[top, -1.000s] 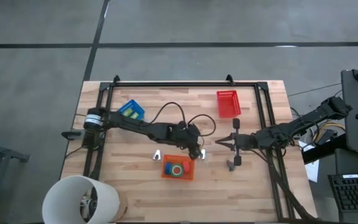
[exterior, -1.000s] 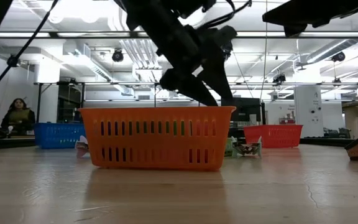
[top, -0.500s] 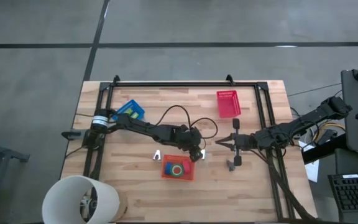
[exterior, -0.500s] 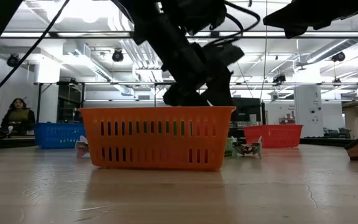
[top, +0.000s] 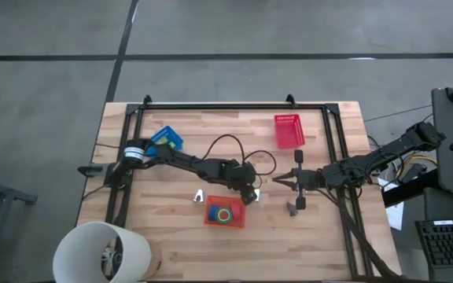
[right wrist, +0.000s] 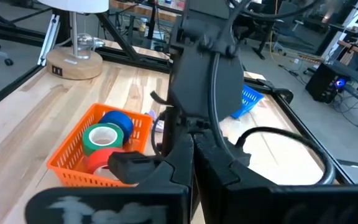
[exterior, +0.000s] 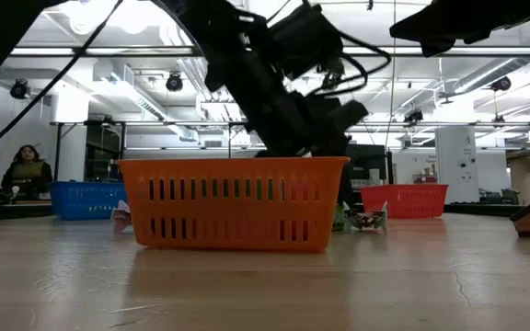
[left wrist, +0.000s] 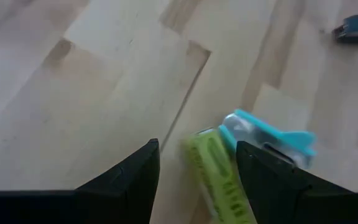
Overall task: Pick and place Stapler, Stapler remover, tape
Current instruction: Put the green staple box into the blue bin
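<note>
Left end effector released, fingers spread above the table; a green-and-blue stapler remover lies just beside them. Tape sits in the orange basket. Right end effector clenched, empty.

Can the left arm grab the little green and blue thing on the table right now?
Probably yes. The left tool is open and hangs just over the green and blue thing, which lies on the bare table beside the orange basket. Nothing covers it.
</note>
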